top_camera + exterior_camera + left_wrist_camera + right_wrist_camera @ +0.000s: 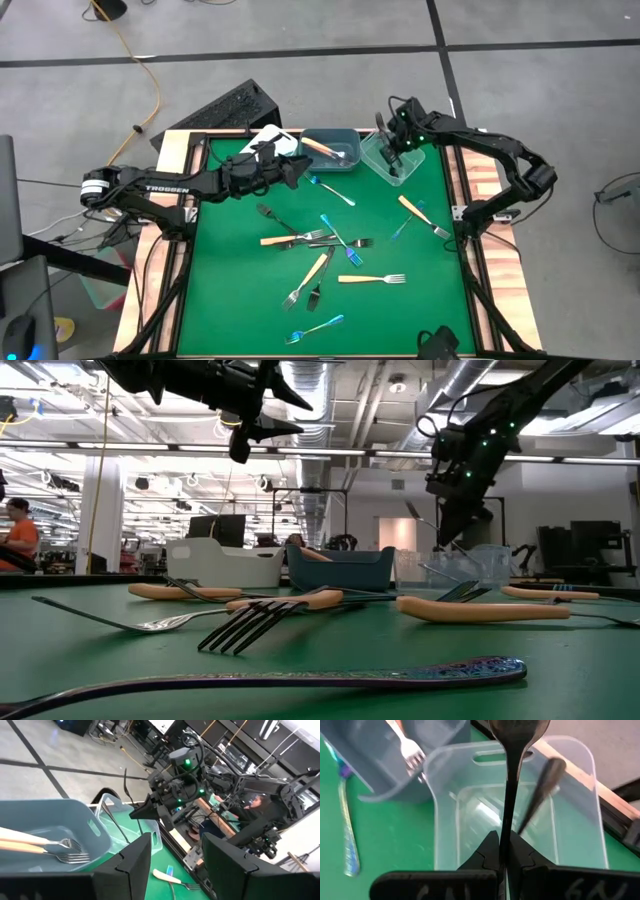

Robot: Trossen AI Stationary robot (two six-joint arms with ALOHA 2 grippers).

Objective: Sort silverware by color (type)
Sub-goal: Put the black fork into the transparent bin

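R gripper [504,851] clenched on black utensil [510,795], long axis upright, directly over clear bin [570,830] at table's far-right corner; L gripper [297,170] open.

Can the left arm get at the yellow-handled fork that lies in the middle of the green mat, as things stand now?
Probably yes. The left gripper is open and empty, above the mat beside the grey-blue bin. The yellow-handled fork lies near, nothing over its handle. The right gripper holds a black utensil over the clear bin, away.
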